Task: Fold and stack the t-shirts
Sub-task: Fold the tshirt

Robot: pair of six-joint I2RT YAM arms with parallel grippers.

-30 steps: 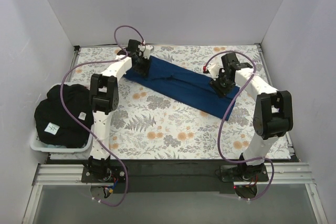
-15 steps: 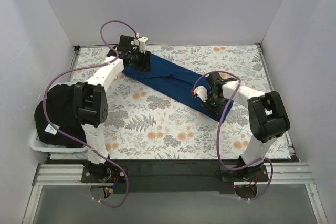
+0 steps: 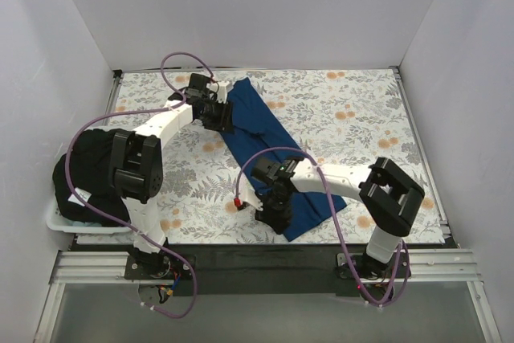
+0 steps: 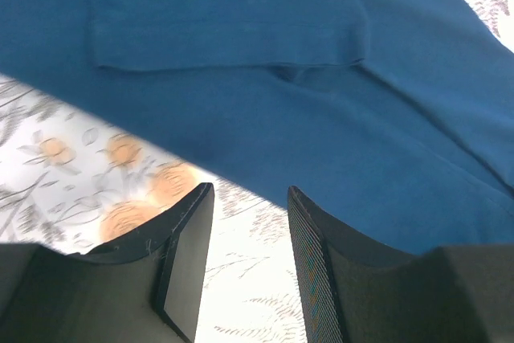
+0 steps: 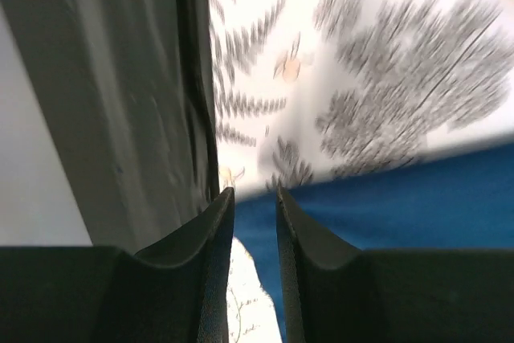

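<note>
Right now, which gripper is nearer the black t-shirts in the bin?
Left. The left gripper is at the far end of the blue t-shirt, right of the black t-shirts; the right gripper is farther right, at its near end.

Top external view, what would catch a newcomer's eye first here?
A long blue t-shirt, folded into a strip, runs diagonally across the floral cloth. The left gripper is at its far end and the right gripper at its near end. At the left edge, a black heap of t-shirts fills a white bin.
</note>
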